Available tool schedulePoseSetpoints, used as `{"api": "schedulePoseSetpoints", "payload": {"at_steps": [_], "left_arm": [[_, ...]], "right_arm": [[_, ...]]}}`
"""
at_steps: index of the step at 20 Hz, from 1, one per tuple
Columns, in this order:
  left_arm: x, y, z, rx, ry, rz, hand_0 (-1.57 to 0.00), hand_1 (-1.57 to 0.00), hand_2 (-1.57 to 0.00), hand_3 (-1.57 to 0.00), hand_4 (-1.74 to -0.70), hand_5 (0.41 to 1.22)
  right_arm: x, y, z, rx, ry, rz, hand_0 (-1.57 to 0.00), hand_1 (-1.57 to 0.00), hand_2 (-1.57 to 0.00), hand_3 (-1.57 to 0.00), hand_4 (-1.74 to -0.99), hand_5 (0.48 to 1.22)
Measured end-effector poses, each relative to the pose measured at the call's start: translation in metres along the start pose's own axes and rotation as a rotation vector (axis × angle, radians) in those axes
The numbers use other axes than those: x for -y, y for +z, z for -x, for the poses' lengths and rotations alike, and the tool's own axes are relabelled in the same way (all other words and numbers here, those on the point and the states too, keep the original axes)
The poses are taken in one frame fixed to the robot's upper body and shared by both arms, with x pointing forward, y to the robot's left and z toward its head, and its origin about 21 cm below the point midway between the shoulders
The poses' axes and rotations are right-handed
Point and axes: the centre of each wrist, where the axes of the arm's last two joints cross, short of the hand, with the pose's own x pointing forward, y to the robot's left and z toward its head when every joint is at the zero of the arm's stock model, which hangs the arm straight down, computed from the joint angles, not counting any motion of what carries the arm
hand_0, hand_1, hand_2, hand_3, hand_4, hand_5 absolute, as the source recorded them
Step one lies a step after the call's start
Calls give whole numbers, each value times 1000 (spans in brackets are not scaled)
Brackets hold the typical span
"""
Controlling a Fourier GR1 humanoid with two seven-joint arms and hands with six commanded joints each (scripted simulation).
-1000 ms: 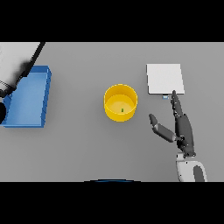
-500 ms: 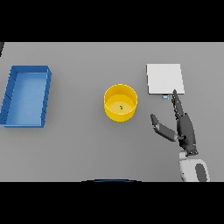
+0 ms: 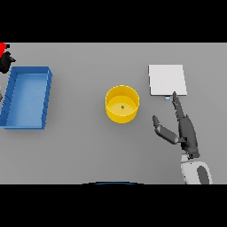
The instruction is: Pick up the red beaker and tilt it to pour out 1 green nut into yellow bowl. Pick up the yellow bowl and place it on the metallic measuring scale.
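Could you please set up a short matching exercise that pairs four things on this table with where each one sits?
Things:
1. yellow bowl
2. blue tray
3. metallic measuring scale
4. green nut

Places:
A. at the table's left side
B. inside the bowl
C. near the table's middle
D. just beyond the right hand

Pairs: 1-C, 2-A, 3-D, 4-B

red beaker (image 3: 3, 47): cut by left edge | left hand (image 3: 6, 62): mostly off-frame, fingers unclear
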Motion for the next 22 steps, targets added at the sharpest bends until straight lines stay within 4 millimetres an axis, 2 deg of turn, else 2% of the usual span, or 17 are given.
{"api": "schedulePoseSetpoints", "payload": {"at_steps": [4, 5, 7, 8, 9, 10, 11, 12, 13, 14, 16, 19, 22], "left_arm": [[14, 17, 25, -75, 39, 13, -1571, -1571, -1571, -1509, -1741, 1221], [19, 20, 28, -87, 43, 14, -1571, -1571, -1571, -1521, -1741, 1199], [24, 25, 34, -108, 39, 20, -1571, -1571, -1571, -1539, -1741, 1117], [28, 26, 37, -117, 36, 23, -1571, -1571, -1571, -1546, -1741, 1039], [32, 26, 38, -122, 35, 26, -1571, -1571, -1571, -1551, -1741, 967], [32, 24, 41, -132, 13, 25, -1571, -1571, -1571, -1555, -1667, 908], [29, 26, 43, -125, -10, 38, -1571, -1571, -1571, -1503, -1530, 865], [29, 30, 43, -115, -26, 78, -1564, -1449, -1432, -1362, -1374, 830], [30, 34, 43, -109, -41, 128, -1457, -1180, -1187, -1129, -1229, 803], [25, 36, 43, -110, -51, 178, -1166, -944, -959, -903, -1120, 778], [23, 36, 42, -122, -73, 269, -746, -604, -613, -577, -968, 740], [13, 38, 43, -109, -100, 317, -381, -309, -313, -295, -851, 698], [10, 36, 43, -107, -76, 333, -195, -158, -160, -151, -802, 679]], "right_arm": [[2, 0, 2, -3, 2, 5, 1, 1, 1, 1, -1217, 666], [3, 0, 2, 9, -4, 3, 1, 1, 1, 1, -1216, 667], [0, 2, 1, 21, 0, -3, 1, 1, 1, 1, -1207, 665], [5, 1, -1, 26, 9, 6, 1, 1, 1, 1, -1203, 663], [1, -1, -1, 10, 9, 3, 1, 1, 1, 1, -1205, 664], [-1, 0, 0, 7, 2, 2, 1, 1, 1, 1, -1202, 667], [-2, 4, 1, 21, 3, -1, 1, 1, 1, 1, -1197, 664], [2, 3, 2, 4, 13, 6, 1, 1, 1, 1, -1192, 663], [1, 1, 1, 5, 5, 5, 1, 1, 1, 1, -1188, 663], [2, 4, 3, 1, 2, 2, 1, 1, 1, 1, -1187, 664], [0, 6, 2, 18, 6, 9, 1, 1, 1, 1, -1181, 665], [-1, 9, 1, 22, 13, 6, 1, 1, 1, 1, -1187, 667], [-2, 9, 1, 9, 7, 3, 1, 1, 1, 1, -1188, 668]]}}
